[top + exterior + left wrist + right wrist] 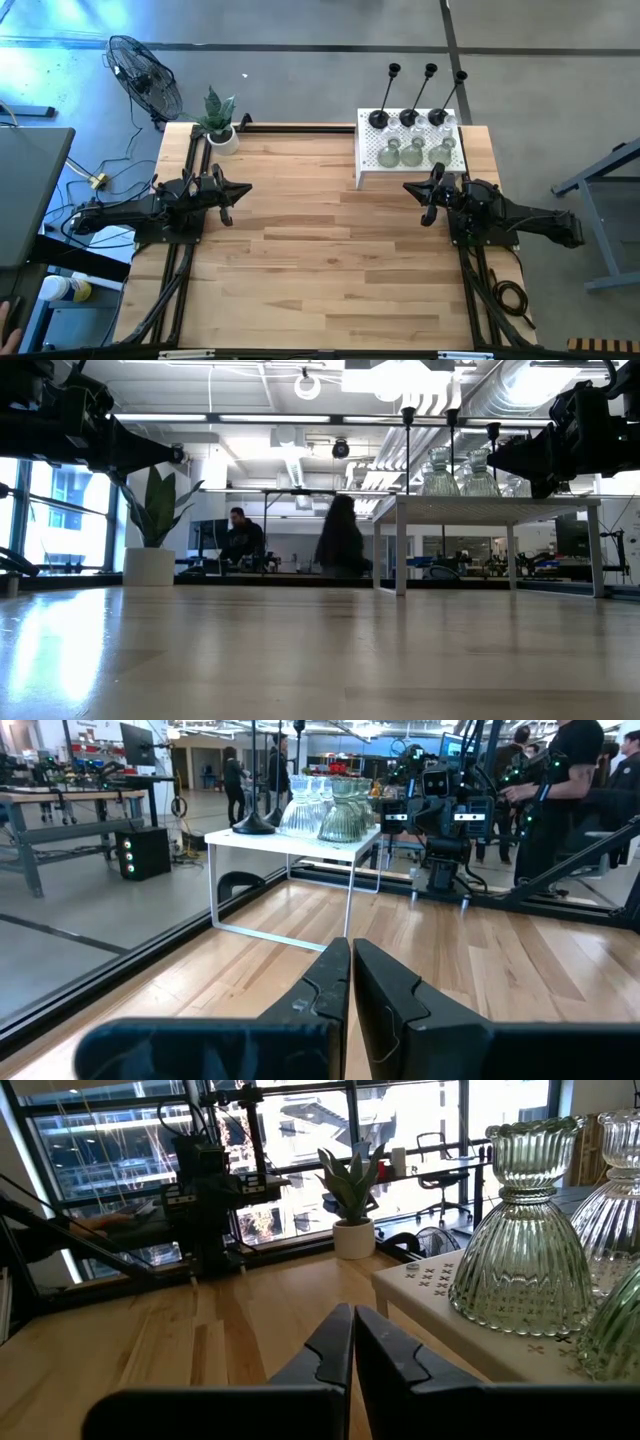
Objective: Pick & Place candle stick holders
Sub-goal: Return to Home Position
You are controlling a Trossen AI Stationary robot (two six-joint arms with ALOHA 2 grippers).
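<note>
The candle stick holders stand on top of a white perforated stand [370, 165] at the table's far right. Three black ones with thin tall stems [408, 118] form the far row. Squat clear and pale-green glass ones [413, 152] stand in front of them. A pale-green one [520, 1250] stands at the right of the right wrist view, with a clear one [620, 1190] behind it. My right gripper [410, 188] is shut and empty, hovering just near of the stand. My left gripper [240, 188] is shut and empty over the table's left side, pointing toward the stand [290, 845].
A green plant in a white pot [220, 125] stands at the far left corner. A black fan [145, 75] stands on the floor beyond it. Bare wood [320, 260] lies between the arms and toward the near edge. People [340, 540] are in the room behind.
</note>
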